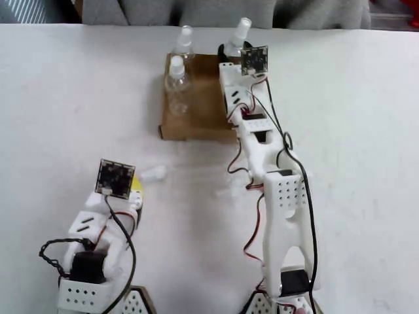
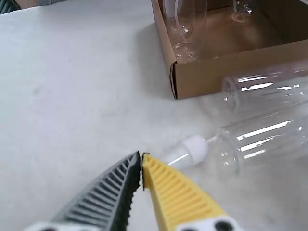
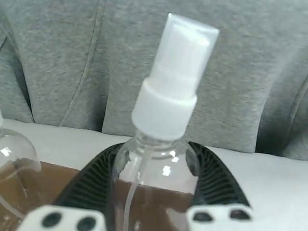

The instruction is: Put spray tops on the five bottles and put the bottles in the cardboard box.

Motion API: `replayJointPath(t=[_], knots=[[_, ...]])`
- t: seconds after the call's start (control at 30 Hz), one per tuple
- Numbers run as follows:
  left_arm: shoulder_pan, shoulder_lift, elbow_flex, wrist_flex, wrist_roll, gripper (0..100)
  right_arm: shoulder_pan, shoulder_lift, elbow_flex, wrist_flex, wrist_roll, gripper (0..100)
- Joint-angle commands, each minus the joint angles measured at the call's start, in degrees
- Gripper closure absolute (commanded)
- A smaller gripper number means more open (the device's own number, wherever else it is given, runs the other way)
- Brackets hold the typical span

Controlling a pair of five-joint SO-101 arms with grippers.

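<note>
The cardboard box [image 1: 203, 124] lies at the far middle of the table, with two clear capped bottles [image 1: 179, 80] standing in its left part. My right gripper [image 1: 234, 52] hangs over the box's far right corner, shut on a clear bottle [image 3: 154, 168] that carries a white spray top [image 3: 172, 72]. Near the front left, my left gripper [image 2: 141, 166] is shut with nothing in it. Just beyond its tips a clear bottle [image 2: 255, 139] lies on its side with a white spray top [image 2: 193, 147]. A second clear bottle [image 2: 264, 86] lies beside the box wall [image 2: 216, 72].
White table all around. The right arm [image 1: 275, 190] stretches from the front edge to the box. Grey cloth [image 3: 72, 57] hangs beyond the table's far edge. In the high view the lying bottle's white top [image 1: 155, 173] sits between the two arms.
</note>
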State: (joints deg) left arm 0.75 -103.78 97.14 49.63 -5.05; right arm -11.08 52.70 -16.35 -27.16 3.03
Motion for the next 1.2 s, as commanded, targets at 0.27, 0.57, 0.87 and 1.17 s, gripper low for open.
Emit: replayJointPath(t=[0.27, 0.57, 0.87, 1.17], knots=[[-0.40, -0.66, -0.18, -1.32, -0.44, 98, 2.07, 9.98, -15.91, -1.01, 0.70, 98.0], [-0.40, -0.66, -0.18, -1.32, -0.44, 98, 1.98, 10.51, -16.26, -1.01, 0.70, 97.4], [-0.40, -0.66, -0.18, -1.32, -0.44, 98, 1.45, 8.84, -16.26, 6.73, 0.18, 81.5], [-0.40, -0.66, -0.18, -1.32, -0.44, 98, 1.45, 7.78, -16.44, 7.52, 0.09, 74.5]])
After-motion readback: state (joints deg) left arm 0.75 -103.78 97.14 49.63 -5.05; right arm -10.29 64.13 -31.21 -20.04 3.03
